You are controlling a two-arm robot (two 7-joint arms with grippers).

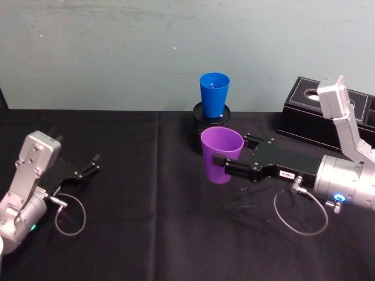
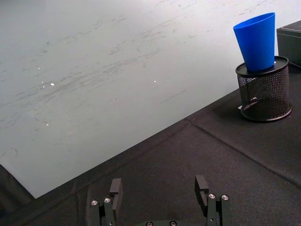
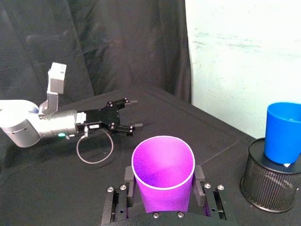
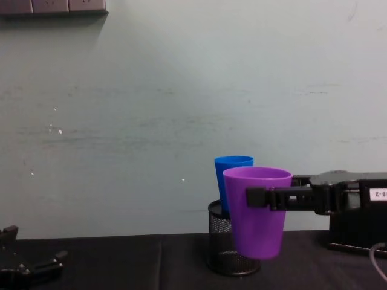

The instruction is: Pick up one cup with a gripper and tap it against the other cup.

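The right gripper [image 1: 231, 150] is clamping both fingers against the sides of the purple cup [image 4: 257, 211], carrying it upright and clear of the table [image 1: 146, 234], so the pick-up is looking done. The blue cup [image 1: 214, 93] is sitting on the black mesh pen holder [image 2: 263, 96] just behind, apparently not touching; the tap is waiting to be made. The left gripper [image 1: 92, 165] is lying open at the table's left.

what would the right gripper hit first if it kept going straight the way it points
Probably nothing near: the right gripper, shut on the purple cup, points across the black cloth between the blue cup and the left gripper. Depth is hard to judge.
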